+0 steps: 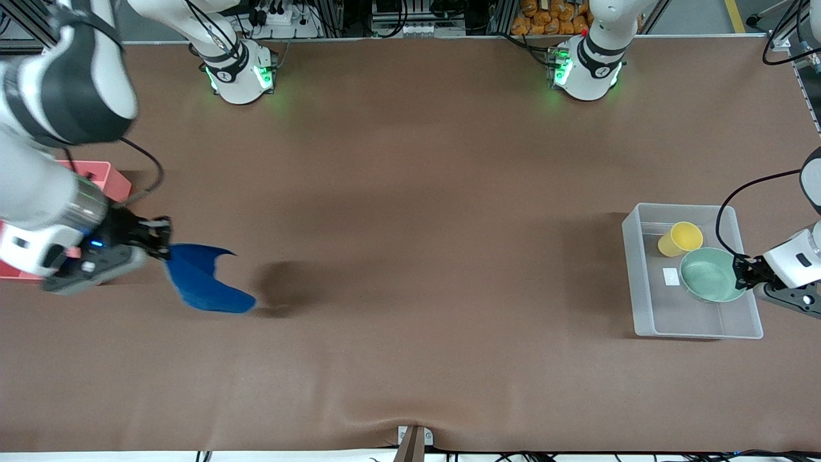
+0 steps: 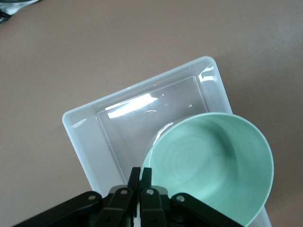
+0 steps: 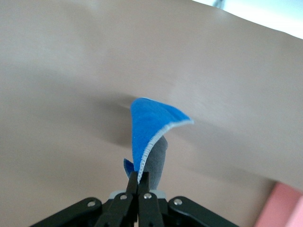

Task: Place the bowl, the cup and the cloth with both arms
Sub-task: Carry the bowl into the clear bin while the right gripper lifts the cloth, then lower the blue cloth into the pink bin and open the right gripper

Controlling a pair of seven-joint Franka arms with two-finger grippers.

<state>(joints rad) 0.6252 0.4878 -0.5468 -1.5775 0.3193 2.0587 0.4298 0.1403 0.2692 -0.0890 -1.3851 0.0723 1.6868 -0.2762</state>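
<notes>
Bowl [image 1: 710, 276] rim pinched, partly cut off.

The light is bright and even, maybe coming from above. Soft dark shadows lie on the brown table [image 1: 410, 256]. A white shine sits on the clear bin [image 2: 137, 101]. The right arm [image 1: 58, 96] looks blurry.

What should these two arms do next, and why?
Probably the left gripper should lower the bowl into the clear bin beside the cup and let go: it pinches the bowl's rim and holds it over the bin. The right gripper, shut on the cloth, holds it dangling above the table beside the pink bin.
</notes>
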